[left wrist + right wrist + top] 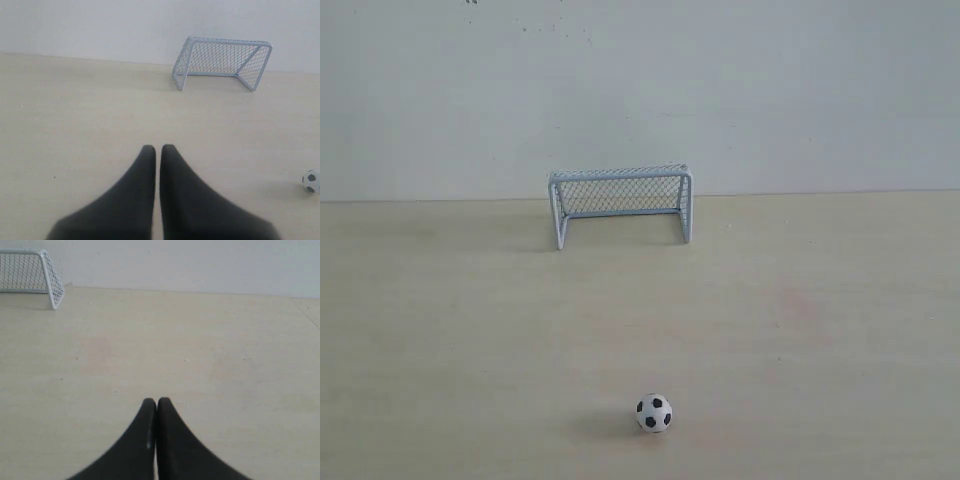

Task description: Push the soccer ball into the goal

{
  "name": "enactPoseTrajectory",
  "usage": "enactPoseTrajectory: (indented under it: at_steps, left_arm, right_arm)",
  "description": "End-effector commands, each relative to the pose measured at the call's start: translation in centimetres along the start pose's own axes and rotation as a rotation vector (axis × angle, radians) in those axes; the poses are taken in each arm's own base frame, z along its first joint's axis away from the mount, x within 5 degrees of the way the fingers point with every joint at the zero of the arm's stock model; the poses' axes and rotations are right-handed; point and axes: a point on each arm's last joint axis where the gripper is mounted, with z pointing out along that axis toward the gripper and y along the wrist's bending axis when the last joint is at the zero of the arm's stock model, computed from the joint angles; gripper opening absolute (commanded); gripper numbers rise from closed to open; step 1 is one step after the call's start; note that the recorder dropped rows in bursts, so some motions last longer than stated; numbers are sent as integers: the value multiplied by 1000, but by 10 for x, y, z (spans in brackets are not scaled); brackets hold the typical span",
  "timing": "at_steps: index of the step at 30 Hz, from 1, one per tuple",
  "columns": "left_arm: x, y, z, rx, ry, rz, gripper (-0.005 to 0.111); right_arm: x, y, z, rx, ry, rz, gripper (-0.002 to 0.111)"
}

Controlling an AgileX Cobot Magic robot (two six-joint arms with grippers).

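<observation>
The left fingers (145,172), matte black and tapering to rounded tips, are all but closed, with a thin slit between them and nothing gripped. The right fingers (142,427) press tip to tip, likewise empty. The soccer ball (654,412), small and white with black pentagons, rests near and central on the pale wood-grain desk (470,320). It is well apart from the goal (620,178), a pale tubular frame with fine mesh at the far edge.
</observation>
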Motion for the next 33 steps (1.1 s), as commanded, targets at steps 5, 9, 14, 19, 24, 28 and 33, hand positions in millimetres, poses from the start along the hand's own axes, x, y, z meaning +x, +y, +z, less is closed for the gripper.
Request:
enactPoseTrajectory:
  at_steps: [5,9,14,19,24,28,33]
  left_arm:
    - [1,0,0,-4,-3,7,4]
    - [1,0,0,-4,-3,7,4]
    - [1,0,0,-4,-3,7,4]
    - [1,0,0,-4,-3,7,4]
    - [1,0,0,-4,-3,7,4]
    - [1,0,0,-4,-3,7,4]
    - [1,0,0,-4,-3,7,4]
  right_arm:
    - [-1,0,0,3,-11,2,0]
    - [-4,0,-1,4,-51,-8,0]
    - [-18,0,-2,5,-199,-8,0]
    - [-58,0,-21,-18,-686,65,0]
    - [-71,-1,-27,-15,-585,77,0]
    - [-105,-3,-19,-9,-393,79,0]
    - [-121,-4,35,-1,50,54,0]
